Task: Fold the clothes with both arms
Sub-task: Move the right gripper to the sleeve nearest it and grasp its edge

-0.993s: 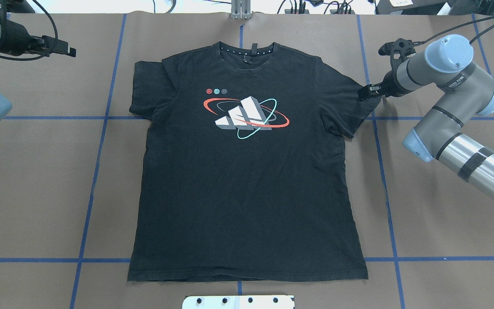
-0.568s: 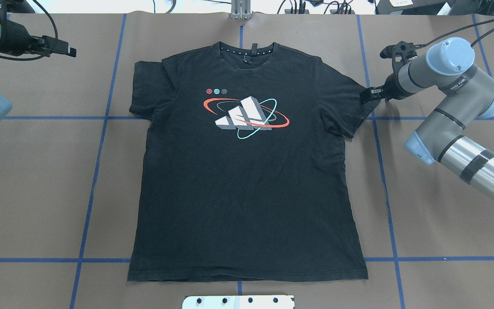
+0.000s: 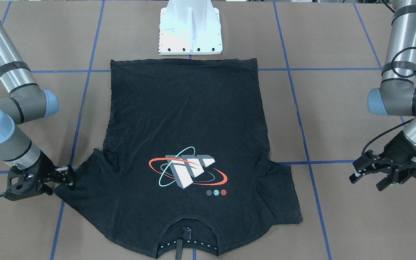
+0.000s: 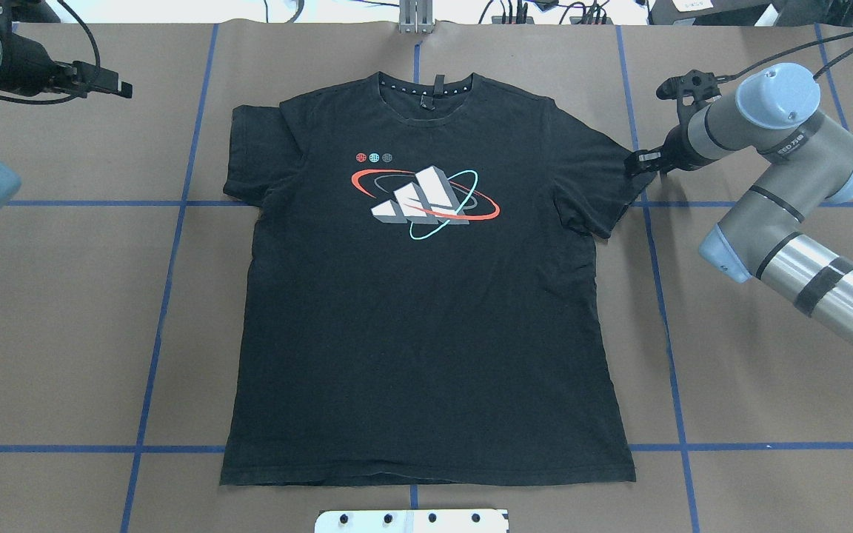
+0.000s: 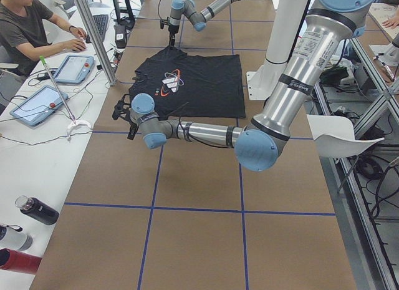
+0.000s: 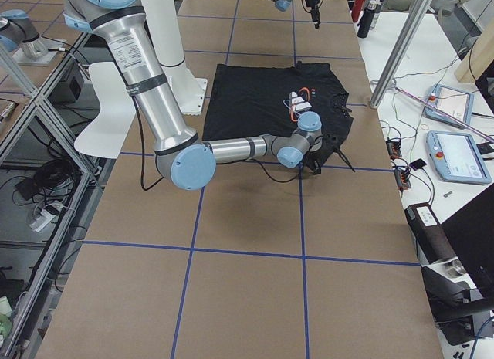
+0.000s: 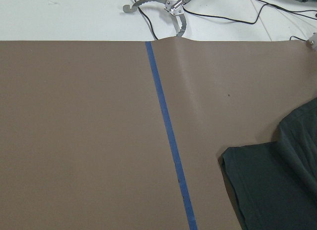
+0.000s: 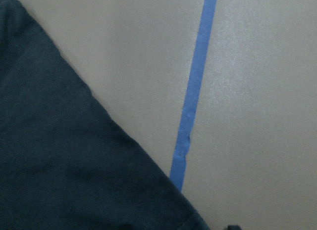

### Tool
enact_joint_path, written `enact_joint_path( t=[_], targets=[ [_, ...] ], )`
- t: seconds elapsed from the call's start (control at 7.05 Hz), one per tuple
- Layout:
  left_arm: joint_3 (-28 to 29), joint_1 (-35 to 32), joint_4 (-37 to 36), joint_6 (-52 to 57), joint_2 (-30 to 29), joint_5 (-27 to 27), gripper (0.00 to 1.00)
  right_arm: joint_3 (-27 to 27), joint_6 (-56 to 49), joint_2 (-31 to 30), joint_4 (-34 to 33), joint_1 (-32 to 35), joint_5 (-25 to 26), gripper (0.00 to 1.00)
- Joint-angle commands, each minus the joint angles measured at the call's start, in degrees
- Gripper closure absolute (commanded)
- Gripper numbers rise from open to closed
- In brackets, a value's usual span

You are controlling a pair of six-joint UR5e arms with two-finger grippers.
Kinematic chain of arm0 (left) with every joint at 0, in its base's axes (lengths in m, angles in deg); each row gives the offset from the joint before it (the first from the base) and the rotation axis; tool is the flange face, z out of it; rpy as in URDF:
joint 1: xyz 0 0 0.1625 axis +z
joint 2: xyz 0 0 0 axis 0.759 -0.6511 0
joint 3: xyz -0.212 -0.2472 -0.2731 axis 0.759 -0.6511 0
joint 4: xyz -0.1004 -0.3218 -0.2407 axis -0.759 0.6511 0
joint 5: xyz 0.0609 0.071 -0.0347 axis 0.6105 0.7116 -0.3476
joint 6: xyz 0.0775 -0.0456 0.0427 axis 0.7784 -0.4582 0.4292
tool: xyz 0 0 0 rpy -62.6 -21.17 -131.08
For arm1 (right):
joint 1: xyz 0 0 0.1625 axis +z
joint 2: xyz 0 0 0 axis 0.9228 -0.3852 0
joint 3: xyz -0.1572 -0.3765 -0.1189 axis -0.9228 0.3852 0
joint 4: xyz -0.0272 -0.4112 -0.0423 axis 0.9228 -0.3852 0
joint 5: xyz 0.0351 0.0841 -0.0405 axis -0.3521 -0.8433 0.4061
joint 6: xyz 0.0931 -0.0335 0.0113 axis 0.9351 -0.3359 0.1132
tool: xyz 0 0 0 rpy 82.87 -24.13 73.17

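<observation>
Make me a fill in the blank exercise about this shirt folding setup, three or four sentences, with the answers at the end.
The black T-shirt lies flat with its logo print facing ____.
The gripper at the edge of a sleeve belongs to the robot's ____ arm.
The left gripper is off the shirt, with its jaws ____.
The tape lines on the brown table are ____.
Missing words: up; right; open; blue.

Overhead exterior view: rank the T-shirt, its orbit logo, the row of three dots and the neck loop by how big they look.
1. T-shirt, by far the largest.
2. Orbit logo.
3. Row of three dots.
4. Neck loop.
</observation>
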Motion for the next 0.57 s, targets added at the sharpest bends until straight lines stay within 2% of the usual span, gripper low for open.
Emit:
enact_joint_path(
  t=[0.0,0.28,0.43],
  targets=[
    [0.00,0.00,0.00,-0.20,0.00,-0.09,0.00,-0.15,0.00,0.11,-0.06,0.09,-1.28,0.88],
    [0.00,0.00,0.09,-0.21,0.00,-0.09,0.00,-0.59,0.00,0.11,-0.15,1.23,-2.78,0.92],
    [-0.09,0.00,0.09,-0.29,0.00,-0.18,0.00,-0.59,0.00,0.11,-0.15,1.24,-2.78,1.00]
  ],
)
